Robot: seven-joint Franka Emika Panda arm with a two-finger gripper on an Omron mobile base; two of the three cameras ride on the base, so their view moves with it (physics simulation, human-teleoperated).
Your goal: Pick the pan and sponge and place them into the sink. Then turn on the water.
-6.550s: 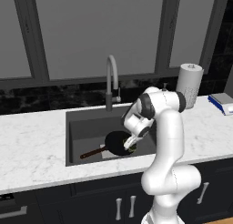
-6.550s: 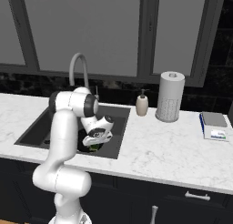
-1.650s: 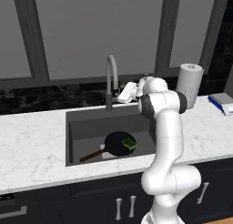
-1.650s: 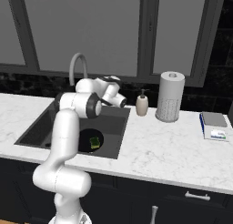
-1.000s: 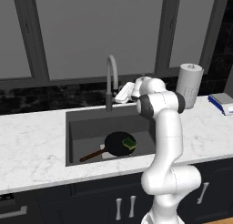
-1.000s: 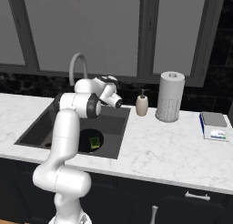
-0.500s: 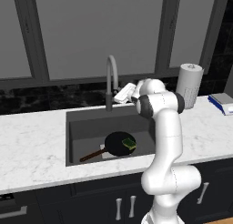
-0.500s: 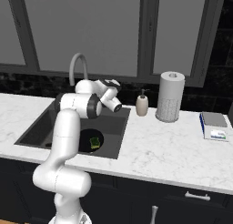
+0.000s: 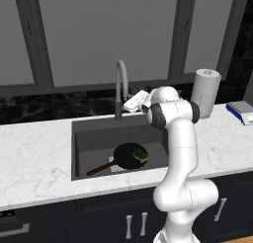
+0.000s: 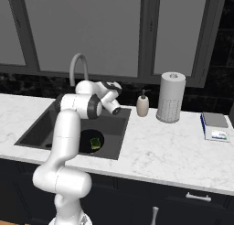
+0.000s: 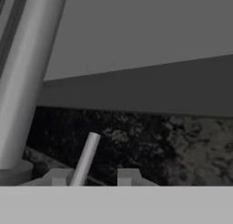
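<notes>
Even, flat rendered light with no glare; the base views are sharp but coarse. Soft shadow fills the sink (image 9: 94, 138) at centre frame. The hand view looks dim and blurred throughout.

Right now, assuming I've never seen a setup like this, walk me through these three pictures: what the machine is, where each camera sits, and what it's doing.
This is a white robot arm on a drivable base in a simulated kitchen. Two cameras ride on the base behind the arm, one to its left and one to its right, both looking over it at the sink. The third camera sits on the hand itself and looks along the tool. In the basin lies the black pan with the green and yellow sponge resting in it. The tool is up by the faucet. In the hand view the thin lever rises between the tool's two tips, beside the faucet's thick pipe. Nothing is held, and no water runs.
</notes>
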